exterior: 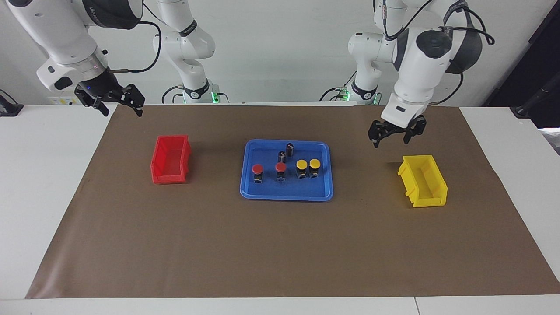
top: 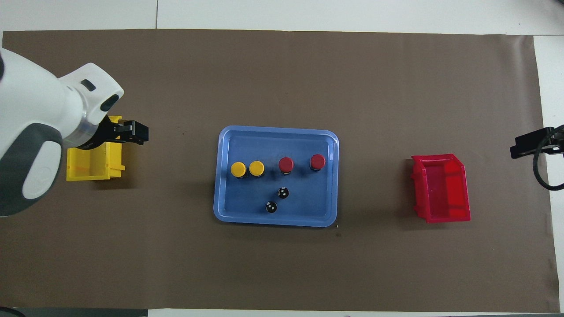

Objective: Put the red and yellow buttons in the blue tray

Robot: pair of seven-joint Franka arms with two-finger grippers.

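Observation:
The blue tray (exterior: 285, 195) (top: 228, 141) lies mid-mat. In it stand two red buttons (exterior: 257, 169) (exterior: 280, 167) (top: 286, 164) (top: 317, 161) and two yellow buttons (exterior: 302, 165) (exterior: 315, 164) (top: 238, 169) (top: 256, 167) in a row, upright on black bodies. My left gripper (exterior: 392, 136) (top: 132, 132) hangs open and empty in the air over the yellow bin's corner toward the tray. My right gripper (exterior: 117, 101) (top: 532, 144) hangs open and empty over the mat's edge at the right arm's end.
Two dark cylinders (exterior: 290, 148) (exterior: 282, 156) (top: 283, 192) (top: 271, 207) stand in the tray, nearer to the robots than the buttons. A red bin (exterior: 171, 159) (top: 441, 190) sits toward the right arm's end. A yellow bin (exterior: 423, 180) (top: 94, 165) sits toward the left arm's end.

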